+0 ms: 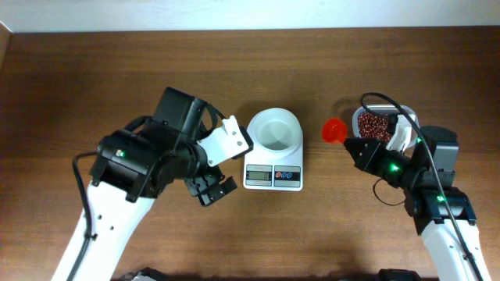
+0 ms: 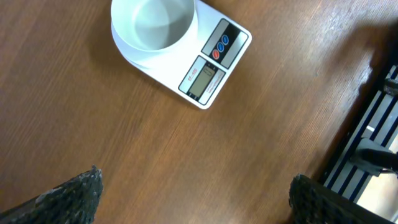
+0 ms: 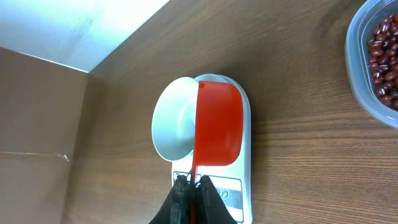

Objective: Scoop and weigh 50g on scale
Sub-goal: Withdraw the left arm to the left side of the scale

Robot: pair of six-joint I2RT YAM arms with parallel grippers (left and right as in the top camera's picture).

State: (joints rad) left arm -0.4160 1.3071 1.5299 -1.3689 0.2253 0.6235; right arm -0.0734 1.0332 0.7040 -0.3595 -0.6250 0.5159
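The white scale stands mid-table with its round white bowl on top; the bowl looks empty. My right gripper is shut on the handle of a red scoop, which hangs between the scale and a clear tub of red beans. In the right wrist view the scoop lies in front of the bowl, gripper clamped on its thin handle; no beans show in it. My left gripper stands open left of the scale, above bare wood. The scale lies ahead of it.
The bean tub sits at the right, close to my right arm. A light wall runs along the table's far edge. Past the table's edge in the left wrist view is a dark striped frame.
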